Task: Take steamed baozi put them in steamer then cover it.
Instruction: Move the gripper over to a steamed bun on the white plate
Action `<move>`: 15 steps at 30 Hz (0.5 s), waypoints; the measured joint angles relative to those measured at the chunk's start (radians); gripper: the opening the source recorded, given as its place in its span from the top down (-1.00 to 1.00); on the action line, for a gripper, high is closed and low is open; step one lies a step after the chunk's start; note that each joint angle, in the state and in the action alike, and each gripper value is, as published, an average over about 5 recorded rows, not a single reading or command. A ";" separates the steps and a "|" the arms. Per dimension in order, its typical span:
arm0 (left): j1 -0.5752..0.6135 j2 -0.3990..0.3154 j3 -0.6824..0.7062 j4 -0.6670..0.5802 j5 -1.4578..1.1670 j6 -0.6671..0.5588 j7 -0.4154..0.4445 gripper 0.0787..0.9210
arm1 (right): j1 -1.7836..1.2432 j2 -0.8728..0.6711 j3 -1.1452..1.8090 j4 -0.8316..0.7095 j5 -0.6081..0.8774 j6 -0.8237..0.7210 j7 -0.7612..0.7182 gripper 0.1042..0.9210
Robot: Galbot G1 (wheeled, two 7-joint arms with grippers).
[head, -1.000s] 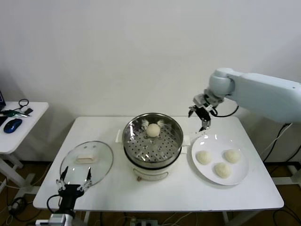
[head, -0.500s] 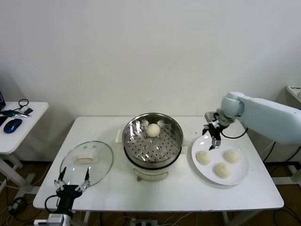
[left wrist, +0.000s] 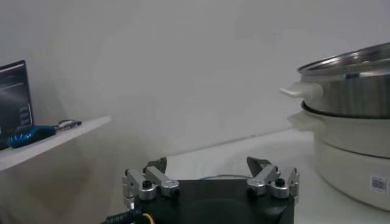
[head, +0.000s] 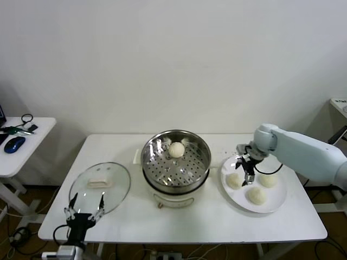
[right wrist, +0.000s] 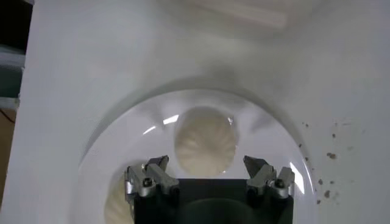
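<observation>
The desk [head: 206,222] carries everything, and the steamer [head: 176,161] stands at its middle, toward the back edge, with one bun [head: 176,149] already lying on its perforated floor near the far wall. The lid [head: 100,184] lies flat near the desk's front left corner, handle up, well apart from the steamer. The plate [head: 274,201] sits toward the right edge and holds three buns: the left bun [head: 234,181], the back bun [head: 267,179] and the front bun [head: 256,195]. The right gripper [head: 246,172] hangs over the plate's left side with its jaws spread wide and empty, just above the left bun; the right wrist view shows that bun [right wrist: 206,141] lying between the open jaws and a little ahead of them. To do the pick well, the gripper should probably come straight down until the jaws straddle the bun's widest part, then close gently, since soft dough would likely dent or slip. The left gripper [head: 85,208] waits at the front left edge beside the lid, jaws open and holding nothing. Whether the right fingertips already touch the plate or the bun cannot be told, and the right wrist view cuts off a second bun [right wrist: 117,204] behind the gripper body.
</observation>
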 measured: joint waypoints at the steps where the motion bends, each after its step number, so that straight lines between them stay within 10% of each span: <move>1: 0.001 0.000 0.000 0.000 0.001 -0.001 0.000 -0.77 | -0.006 0.004 0.004 -0.007 -0.003 0.001 0.000 -0.76; 15: 0.006 -0.001 -0.004 0.005 0.004 -0.006 0.000 -0.77 | -0.054 0.049 0.038 -0.065 -0.020 0.008 0.000 -0.72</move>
